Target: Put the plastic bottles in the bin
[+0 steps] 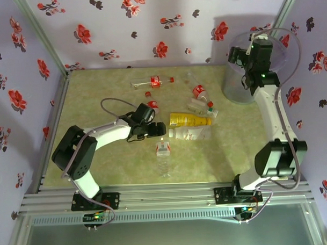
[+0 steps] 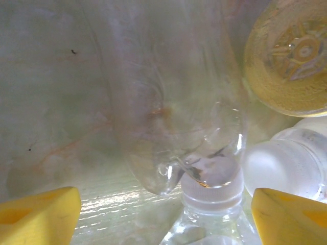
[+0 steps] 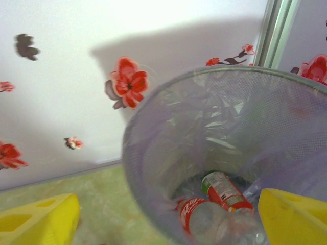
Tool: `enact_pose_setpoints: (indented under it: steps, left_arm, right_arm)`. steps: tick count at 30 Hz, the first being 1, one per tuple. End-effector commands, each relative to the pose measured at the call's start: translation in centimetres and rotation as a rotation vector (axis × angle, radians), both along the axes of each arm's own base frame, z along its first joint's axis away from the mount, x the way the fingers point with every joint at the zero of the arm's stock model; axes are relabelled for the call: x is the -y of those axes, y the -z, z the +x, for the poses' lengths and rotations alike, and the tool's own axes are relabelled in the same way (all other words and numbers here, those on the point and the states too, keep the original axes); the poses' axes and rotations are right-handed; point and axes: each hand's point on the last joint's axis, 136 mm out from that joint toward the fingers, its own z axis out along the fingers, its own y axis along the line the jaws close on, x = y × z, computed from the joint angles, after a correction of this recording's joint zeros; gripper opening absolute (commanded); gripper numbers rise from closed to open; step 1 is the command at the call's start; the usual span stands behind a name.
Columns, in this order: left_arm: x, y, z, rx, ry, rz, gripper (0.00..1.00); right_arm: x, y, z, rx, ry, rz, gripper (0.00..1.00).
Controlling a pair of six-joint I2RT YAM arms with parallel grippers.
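Clear, thin-walled plastic bottles (image 1: 191, 133) lie loose on the surface (image 1: 98, 92); they look light, springy and slick, so a hard squeeze will likely dent them or shoot them aside. Between the wide-spread jaws of the left tool (image 2: 164, 214) sits a white-capped bottle (image 2: 212, 193), whose neck is the stiffest place to pinch. Just ahead of it is what seems to be a crumpled clear bottle (image 2: 173, 153), though blur leaves that uncertain. Wide and empty, the right tool (image 3: 166, 219) hangs above the bin (image 3: 153, 153), with red-labelled bottles (image 3: 196, 214) lying below it.

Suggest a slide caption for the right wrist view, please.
Open right gripper hovers over the bin, with red-labelled plastic bottles lying at its bottom.
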Motion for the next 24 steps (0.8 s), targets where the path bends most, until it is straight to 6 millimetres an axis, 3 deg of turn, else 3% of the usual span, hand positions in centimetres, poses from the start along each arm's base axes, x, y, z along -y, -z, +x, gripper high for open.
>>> enact_pose_setpoints:
  steps: [1,6,9,12,15,18,24]
  left_arm:
    - [0.0,-0.6,-0.5,0.003,0.029,0.036,0.87]
    - [-0.5,-1.5,0.0,0.035,0.003,0.047,0.89]
    - [-1.2,-2.4,1.8,0.081,-0.068,0.059,0.97]
    - [-0.1,-3.8,3.8,0.161,-0.097,-0.005,1.0]
    - [0.8,-4.3,5.5,0.202,-0.11,-0.014,1.0]
    - [-0.1,-3.6,7.5,0.207,-0.19,0.021,1.0]
    - [-1.9,-2.2,11.1,0.224,-0.327,0.029,0.96]
  right_arm:
    - [-1.0,0.8,-2.8,-0.041,-0.012,0.038,0.94]
    - [-3.8,3.9,-6.7,-0.136,-0.099,0.089,0.95]
    - [-6.0,6.2,-9.2,-0.196,-0.17,0.12,0.95]
    - [-7.5,8.5,-11.6,-0.249,-0.227,0.167,0.95]
    - [-8.2,11.1,-13.7,-0.301,-0.247,0.214,0.95]
    - [-8.2,13.1,-15.2,-0.354,-0.242,0.227,0.94]
    - [-8.2,14.5,-16.9,-0.394,-0.248,0.232,0.95]
